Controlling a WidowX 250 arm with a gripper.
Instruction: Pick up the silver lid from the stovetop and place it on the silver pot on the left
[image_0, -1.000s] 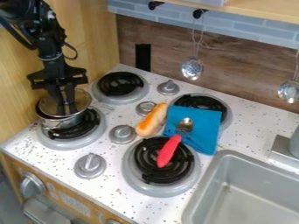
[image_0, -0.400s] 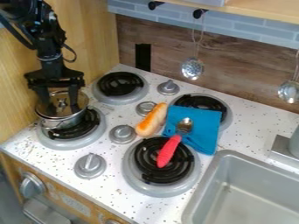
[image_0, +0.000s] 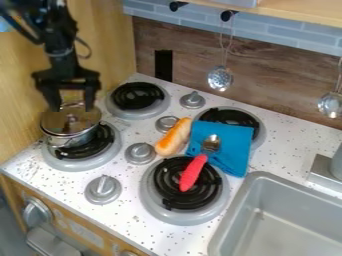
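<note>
Poised with tool (image_0: 71, 108) spread wide, gripping nothing, above a glass lid (image_0: 55, 122) resting on the metal pot (image_0: 71, 140), on the burner (image_0: 102, 141) nearest the wooden panel (image_0: 107, 40); apparently done with covering, left only to pull away

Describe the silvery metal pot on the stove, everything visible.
The small, shiny silvery metal pot stands upright on a black coil burner beside the wooden wall. A round, brownish, glass-like lid with metal rim and knob covers it. The black two-finger hand is open over the lid; contact is unclear.
</note>
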